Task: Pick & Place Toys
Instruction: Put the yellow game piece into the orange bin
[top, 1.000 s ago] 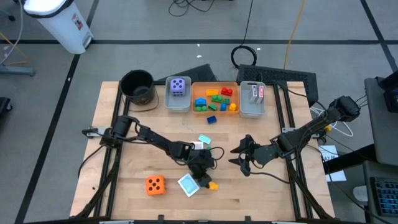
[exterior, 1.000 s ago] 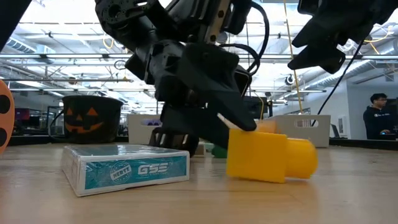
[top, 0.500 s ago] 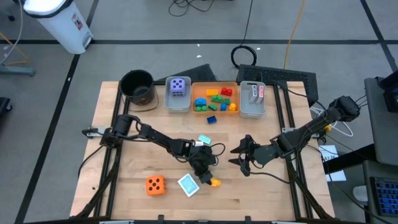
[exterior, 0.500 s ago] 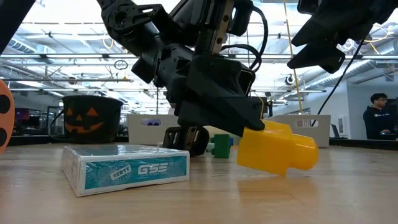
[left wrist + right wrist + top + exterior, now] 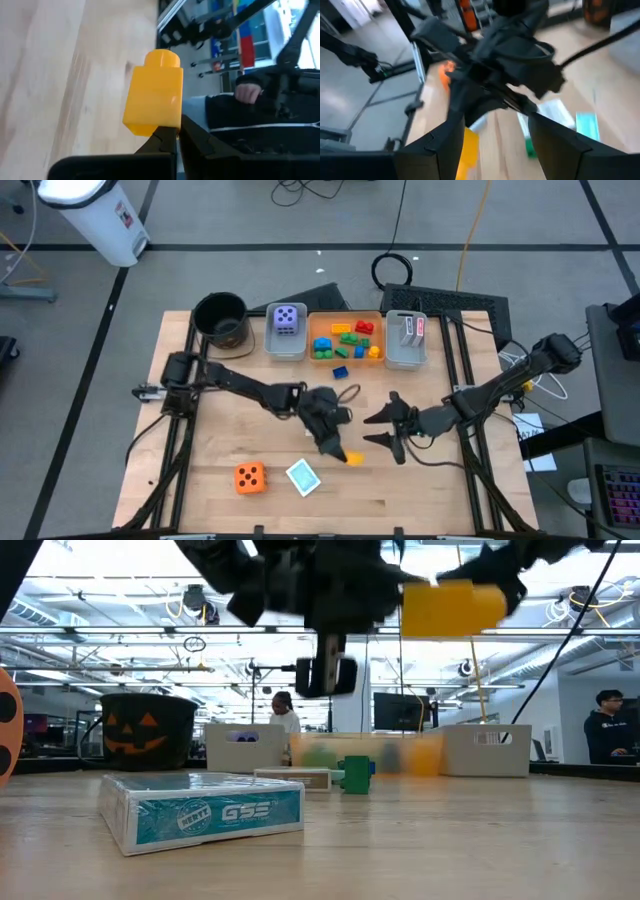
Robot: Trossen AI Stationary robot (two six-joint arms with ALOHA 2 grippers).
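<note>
On the tabletop, left to right in the high view: one orange die, one teal card box, then the left hand clamped on one yellow brick, mid-frame. The right hand waits beside it, half open, empty. Only the low view shows the brick lifted clear above a green brick.

High view: overhead, straight down, far enough to take in the whole table plus surrounding floor. Low view: at table-top height, level across the wood into the room behind, very near a teal card box. Left wrist view: close, looking past its own fingers along the table. Right wrist view: close, facing the other arm. All four share the yellow brick.
</note>
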